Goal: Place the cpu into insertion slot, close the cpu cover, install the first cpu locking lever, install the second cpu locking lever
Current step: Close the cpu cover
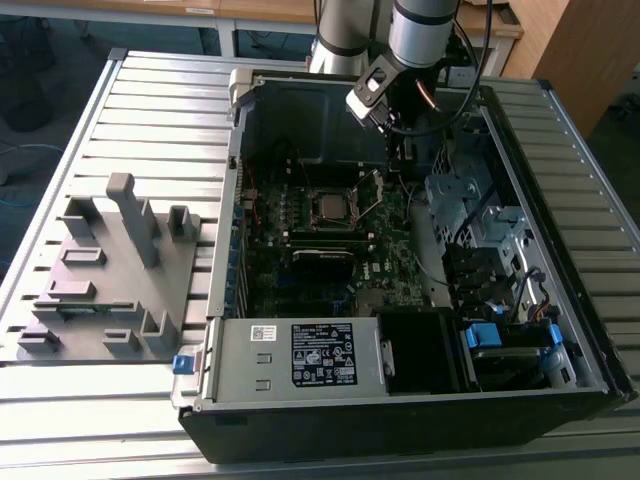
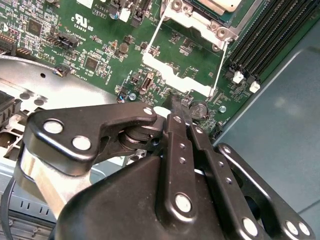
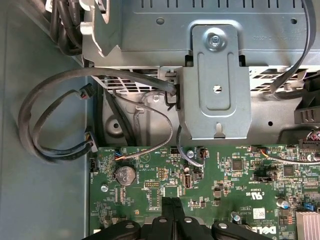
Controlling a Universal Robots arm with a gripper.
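The cpu (image 1: 328, 207) sits in the insertion slot (image 1: 329, 192) on the motherboard (image 3: 225, 190), silver top up. The cpu cover (image 2: 187, 82) is not shut: it is swung up off the socket, and green board shows through its opening. In the exterior view it stands on the socket's right side. The pincer (image 2: 173, 102) is fully closed, fingertips pressed together, gripping nothing visible. Its tip is just beside the cover's free edge, near a coin cell (image 2: 199, 109). Whether it touches the cover is unclear. The open computer case (image 1: 400, 420) lies on a slatted table (image 1: 150, 100), with a grey fixture (image 1: 110, 270) at the exterior view's left.
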